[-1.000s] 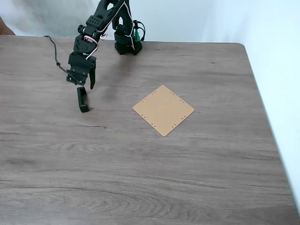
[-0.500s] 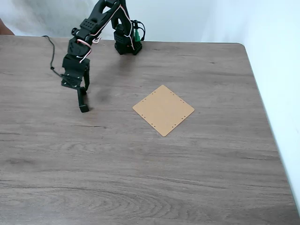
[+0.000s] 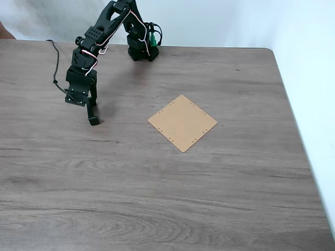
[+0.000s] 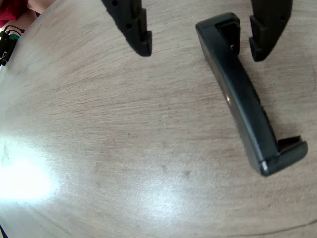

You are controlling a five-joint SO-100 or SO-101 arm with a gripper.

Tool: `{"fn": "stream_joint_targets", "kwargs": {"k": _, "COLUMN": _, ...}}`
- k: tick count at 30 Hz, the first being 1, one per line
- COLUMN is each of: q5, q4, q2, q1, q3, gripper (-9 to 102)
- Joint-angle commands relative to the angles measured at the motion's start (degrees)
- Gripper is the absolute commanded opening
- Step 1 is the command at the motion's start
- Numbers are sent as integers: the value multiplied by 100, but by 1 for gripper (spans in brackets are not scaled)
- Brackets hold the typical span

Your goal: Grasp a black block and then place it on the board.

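Seen from the wrist camera, the black block (image 4: 242, 94) lies flat on the wood-grain counter (image 4: 124, 148), a slim bar with a raised nub at each end, running from upper centre to lower right; the gripper (image 4: 200, 47) hangs just above its nearer end, its jaws spread wide apart and holding nothing; one finger sits to the left of the bar with bare counter between them, the other sits close beside the bar's upper nub on the right, and whether that finger touches the nub cannot be told.

In the fixed view, the counter's near half is bare; further back on the left, the black block (image 3: 93, 114) rests on the counter (image 3: 167, 198) directly beneath the gripper (image 3: 86, 102); the board (image 3: 182, 123), a thin tan square turned like a diamond, lies well apart to the right of the block, with nothing on it; the arm's base stands at the counter's far edge.

By this evidence the task is at an early stage: the approach looks nearly complete, but the block is not yet grasped; closing on it, lifting, carrying it across and setting it on the board all remain.
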Motion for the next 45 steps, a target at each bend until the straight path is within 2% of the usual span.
{"fn": "stream_joint_targets", "kwargs": {"k": 1, "q5": -123, "q4": 18, "q2": 44, "q1": 105, "q3": -299, "gripper": 26}}
{"fn": "stream_joint_targets", "kwargs": {"k": 27, "q5": 272, "q4": -343, "q2": -562, "q1": 18, "q3": 193, "gripper": 22}}
{"fn": "stream_joint_targets", "kwargs": {"k": 31, "q5": 466, "q4": -413, "q2": -721, "q1": -9, "q3": 211, "gripper": 17}}
{"fn": "stream_joint_targets", "kwargs": {"k": 34, "q5": 738, "q4": -624, "q2": -800, "q1": -62, "q3": 360, "gripper": 2}}
{"fn": "stream_joint_targets", "kwargs": {"k": 35, "q5": 853, "q4": -633, "q2": -835, "q1": -79, "q3": 360, "gripper": 0}}
{"fn": "stream_joint_targets", "kwargs": {"k": 45, "q5": 1187, "q4": -325, "q2": -694, "q1": -141, "q3": 308, "gripper": 0}}
